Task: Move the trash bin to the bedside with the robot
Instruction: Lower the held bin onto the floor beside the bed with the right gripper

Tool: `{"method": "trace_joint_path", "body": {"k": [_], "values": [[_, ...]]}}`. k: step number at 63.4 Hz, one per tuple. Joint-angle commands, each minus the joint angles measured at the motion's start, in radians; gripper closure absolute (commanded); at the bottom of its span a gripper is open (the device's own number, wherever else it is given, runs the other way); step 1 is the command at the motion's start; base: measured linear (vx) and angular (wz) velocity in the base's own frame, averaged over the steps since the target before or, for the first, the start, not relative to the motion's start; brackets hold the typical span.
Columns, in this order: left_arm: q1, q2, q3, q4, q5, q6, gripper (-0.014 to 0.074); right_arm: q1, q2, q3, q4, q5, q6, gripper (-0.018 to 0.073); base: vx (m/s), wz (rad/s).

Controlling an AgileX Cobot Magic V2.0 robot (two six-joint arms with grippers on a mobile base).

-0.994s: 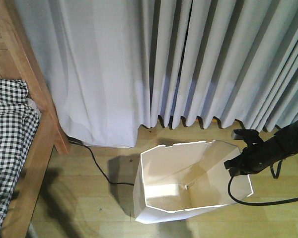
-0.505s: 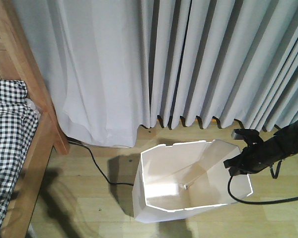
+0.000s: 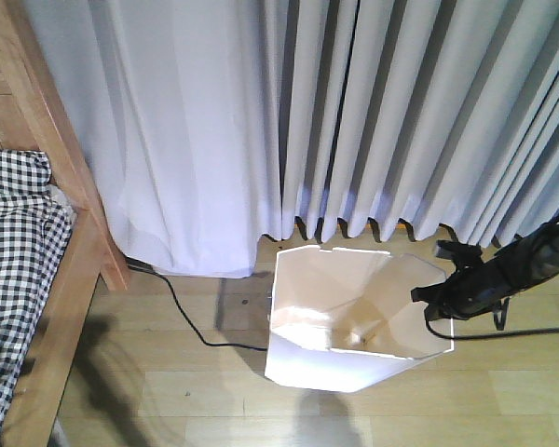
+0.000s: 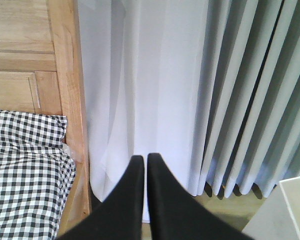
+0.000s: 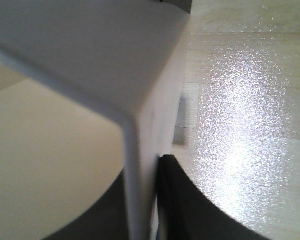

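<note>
The white trash bin (image 3: 317,358) stands on the wood floor below the curtain, cream inside, its rim angular. My right gripper (image 3: 430,300) is shut on the bin's right rim; in the right wrist view the thin white wall (image 5: 140,165) sits pinched between my black fingers (image 5: 180,200). The bedside, a light-brown bed frame post (image 3: 51,140) with black-and-white checked bedding (image 3: 14,242), is at the far left, well apart from the bin. My left gripper (image 4: 141,159) is shut and empty, held up facing the curtain beside the bed post (image 4: 67,90). A corner of the bin shows there at the lower right (image 4: 296,200).
Grey-white pleated curtains (image 3: 354,112) hang along the back wall. A loose black cable (image 3: 182,312) runs over the floor from under the curtain toward the bin's left side. My right arm's cable (image 3: 503,331) trails right. Bare wood floor (image 3: 168,400) lies between bin and bed.
The bin has tipped from leaning toward the camera to more upright and shifted back toward the curtain. My right gripper moved slightly left and down with the rim in it.
</note>
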Motion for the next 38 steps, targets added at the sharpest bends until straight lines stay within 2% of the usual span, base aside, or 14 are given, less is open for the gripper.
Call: {"method": "trace_joint_path", "body": {"k": [1, 22, 38], "values": [[-0.006, -0.014, 0.019, -0.004, -0.069, -0.006, 0.0602, -0.002, -0.008, -0.096, -0.029, 0.175, 0.069, 0.0547, 0.0, 0.0], [-0.006, -0.014, 0.019, -0.004, -0.069, -0.006, 0.0602, -0.001, 0.193, -0.404, -0.213, 0.304, 0.241, 0.0539, 0.0, 0.0], [-0.006, -0.014, 0.019, -0.004, -0.069, -0.006, 0.0602, 0.002, 0.281, -0.555, -0.24, 0.344, 0.284, 0.0529, 0.0, 0.0]]}}
